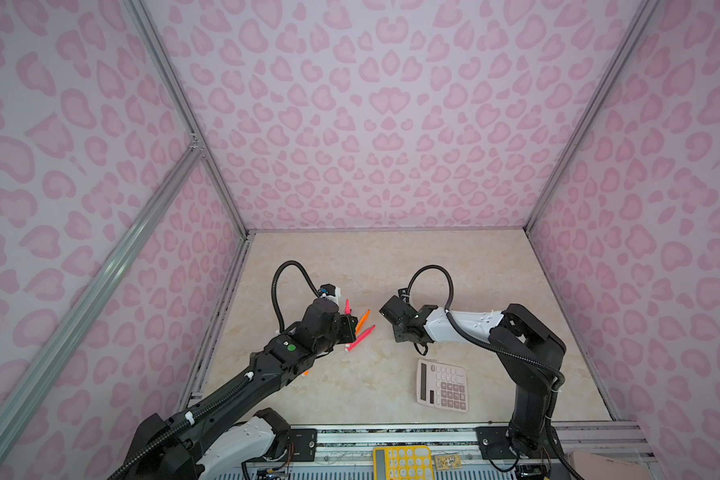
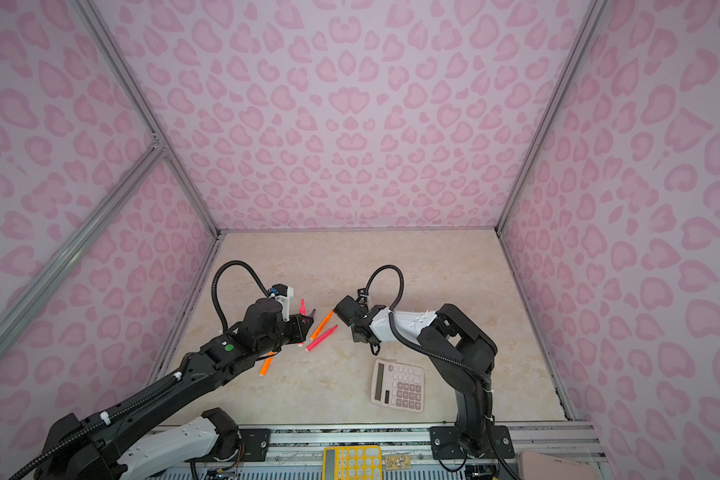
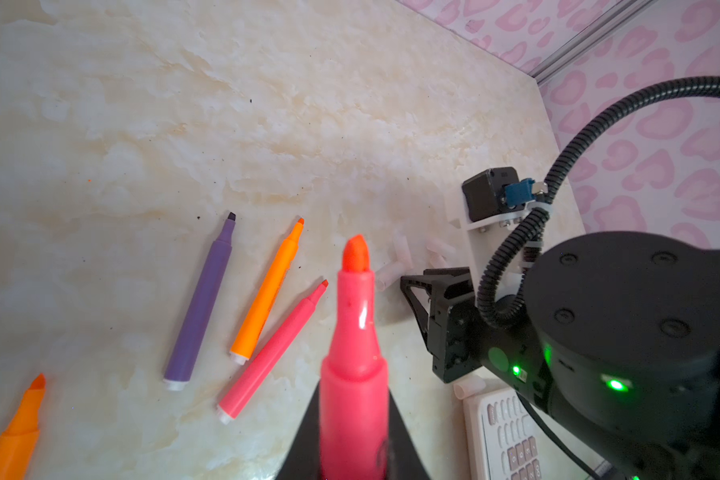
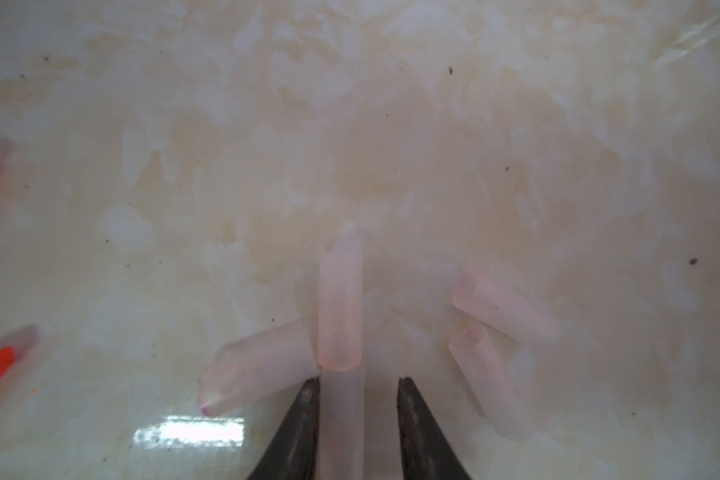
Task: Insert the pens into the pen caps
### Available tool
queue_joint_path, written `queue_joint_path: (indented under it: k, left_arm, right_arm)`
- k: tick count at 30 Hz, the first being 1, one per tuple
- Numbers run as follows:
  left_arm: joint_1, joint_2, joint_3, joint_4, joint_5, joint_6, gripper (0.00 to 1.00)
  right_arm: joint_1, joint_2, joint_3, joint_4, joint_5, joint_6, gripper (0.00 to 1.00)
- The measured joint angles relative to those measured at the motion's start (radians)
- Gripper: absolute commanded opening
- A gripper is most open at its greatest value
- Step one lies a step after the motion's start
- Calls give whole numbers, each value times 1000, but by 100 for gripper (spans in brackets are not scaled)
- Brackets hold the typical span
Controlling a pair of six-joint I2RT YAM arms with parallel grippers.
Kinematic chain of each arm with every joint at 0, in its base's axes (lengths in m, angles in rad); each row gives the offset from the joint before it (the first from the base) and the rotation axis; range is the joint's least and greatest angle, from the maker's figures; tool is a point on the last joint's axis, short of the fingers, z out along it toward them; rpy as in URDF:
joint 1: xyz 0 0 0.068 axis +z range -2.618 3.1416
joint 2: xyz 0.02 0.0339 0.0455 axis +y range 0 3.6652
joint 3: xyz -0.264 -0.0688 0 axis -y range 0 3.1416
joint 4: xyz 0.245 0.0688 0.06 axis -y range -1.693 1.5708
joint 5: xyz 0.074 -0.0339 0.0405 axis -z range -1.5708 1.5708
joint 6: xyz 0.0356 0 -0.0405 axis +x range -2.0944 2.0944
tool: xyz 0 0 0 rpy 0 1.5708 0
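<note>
Left gripper [image 3: 352, 399]: my fingers are clamped on the pink-red pen [image 3: 354, 353], its tip sticking out past them, far left of and beyond the pink calculator [image 1: 442, 385].
Right gripper [image 4: 359, 380]: my fingers stand apart, straddling one clear cap [image 4: 341, 299]. A gap shows on one side, just beyond the calculator.
Other caps [image 4: 499, 307]: three lie flat close by, and one seems to touch the straddled cap.
Loose pens: the purple pen [image 3: 202, 305], orange pen [image 3: 267, 291] and pink pen [image 3: 273, 353] lie side by side, left of and beyond the calculator.
Second orange pen [image 2: 267, 363]: straight left of the calculator.

Pink-red pen [image 3: 353, 357] raised, other pens [image 3: 202, 303] flat, clear caps [image 4: 339, 303] clustered.
</note>
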Motion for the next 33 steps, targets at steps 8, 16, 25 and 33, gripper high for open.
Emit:
queue_joint_path:
  k: [8,16,25,33]
  left_arm:
    - [-7,-11,0,0,-11,7,3]
    - [-14,-25,0,0,-16,10,3]
    - [-26,-40,0,8,-31,35,4]
    - [-27,-125,-3,32,-26,101,4]
  right_arm:
    - [-6,6,-5,36,-10,3,29]
    - [-6,4,-18,72,-16,3,14]
    - [-20,-134,-42,19,-14,27,6]
    - [-59,-346,14,147,26,26,0]
